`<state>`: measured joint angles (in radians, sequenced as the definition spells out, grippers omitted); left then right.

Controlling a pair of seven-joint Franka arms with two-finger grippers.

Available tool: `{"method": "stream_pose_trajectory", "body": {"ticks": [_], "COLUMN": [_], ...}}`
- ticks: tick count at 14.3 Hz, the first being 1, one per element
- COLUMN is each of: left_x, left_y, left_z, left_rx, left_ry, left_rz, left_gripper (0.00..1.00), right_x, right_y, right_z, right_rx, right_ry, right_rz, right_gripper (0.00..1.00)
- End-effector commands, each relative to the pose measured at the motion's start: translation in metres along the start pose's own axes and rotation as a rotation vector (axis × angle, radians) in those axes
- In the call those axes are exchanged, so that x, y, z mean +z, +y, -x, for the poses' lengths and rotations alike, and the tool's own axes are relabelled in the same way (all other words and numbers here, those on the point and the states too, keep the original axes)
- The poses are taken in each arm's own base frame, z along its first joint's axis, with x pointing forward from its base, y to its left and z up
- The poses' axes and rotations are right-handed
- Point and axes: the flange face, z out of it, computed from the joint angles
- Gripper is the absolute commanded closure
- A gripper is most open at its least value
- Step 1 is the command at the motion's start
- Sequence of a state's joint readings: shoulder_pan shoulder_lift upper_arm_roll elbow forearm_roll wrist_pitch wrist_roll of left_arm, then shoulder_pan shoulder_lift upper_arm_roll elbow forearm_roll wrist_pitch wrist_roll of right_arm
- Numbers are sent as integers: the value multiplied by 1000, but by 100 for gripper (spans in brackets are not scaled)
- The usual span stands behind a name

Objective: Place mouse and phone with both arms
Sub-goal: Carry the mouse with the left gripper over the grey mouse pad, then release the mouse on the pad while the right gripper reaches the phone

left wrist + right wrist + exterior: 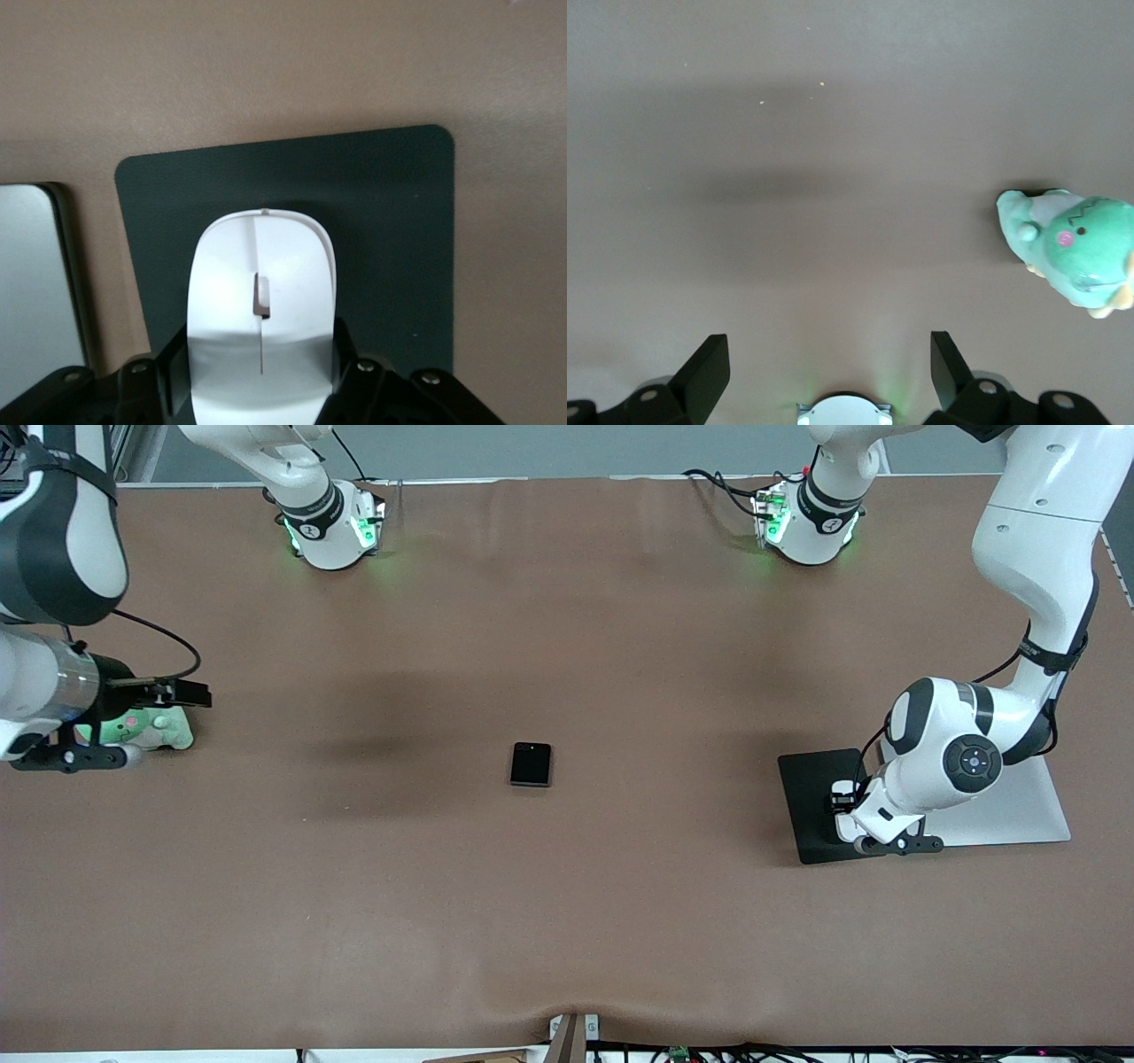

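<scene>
Mouse sits between the two black fingers of the left gripper, which press against its flanks, so the pincer is closed on it. The white shell points away from the wrist, and beneath it lies the dark mat, whose rounded corners show around the mouse on three sides. Whether the mouse is touching the mat or is held just above it cannot be told. In the front view the left gripper is low over the dark mat at the left arm's end of the table, and the mouse itself is partly hidden there by the wrist. Just beside the mat, partly under the arm, lies a pale grey flat slab, seen in the left wrist view as a silvery panel with a dark rim. Phone, a small black slab with rounded corners, lies flat near the middle of the brown table, well apart from both grippers. The right gripper moves with its fingers spread wide apart over bare tabletop at the right arm's end, holding nothing. Near it on the table lies a green plush toy with a pink cheek, which shows in the front view just beside the right wrist.
</scene>
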<state>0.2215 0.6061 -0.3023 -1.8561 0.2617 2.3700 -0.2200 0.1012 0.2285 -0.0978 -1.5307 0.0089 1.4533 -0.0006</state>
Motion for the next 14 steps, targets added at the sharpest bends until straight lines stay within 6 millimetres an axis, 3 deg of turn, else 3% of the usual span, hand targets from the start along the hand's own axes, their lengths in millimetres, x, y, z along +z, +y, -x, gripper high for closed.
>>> {"method": "stream_pose_trajectory", "body": {"ticks": [1, 4, 7, 8, 9, 10, 12, 14], "left_x": [8, 17, 21, 20, 19, 17, 10, -20], "left_y": [10, 12, 16, 16, 16, 16, 16, 16], "left_z": [2, 2, 4, 3, 3, 1, 0, -6], "left_rx": [18, 20, 25, 23, 19, 15, 13, 14], "left_ry": [22, 30, 23, 25, 26, 30, 41, 80], "left_rz": [22, 34, 38, 39, 40, 38, 36, 25], "left_gripper": [87, 87, 80, 63, 27, 0, 0, 0], "right_x": [14, 28, 48, 54, 60, 68, 81, 101], "right_y": [-44, -97, -127, -141, -152, -158, -172, -191], "right_z": [-11, -16, -27, -27, -28, -29, -31, -31], "right_rx": [48, 73, 66, 48, 35, 29, 20, 18], "right_ry": [4, 3, 3, 18, 28, 27, 27, 27], "right_rz": [11, 20, -63, -63, -63, -67, -100, -120], "right_gripper": [0, 0, 0, 0, 0, 0, 0, 0]}}
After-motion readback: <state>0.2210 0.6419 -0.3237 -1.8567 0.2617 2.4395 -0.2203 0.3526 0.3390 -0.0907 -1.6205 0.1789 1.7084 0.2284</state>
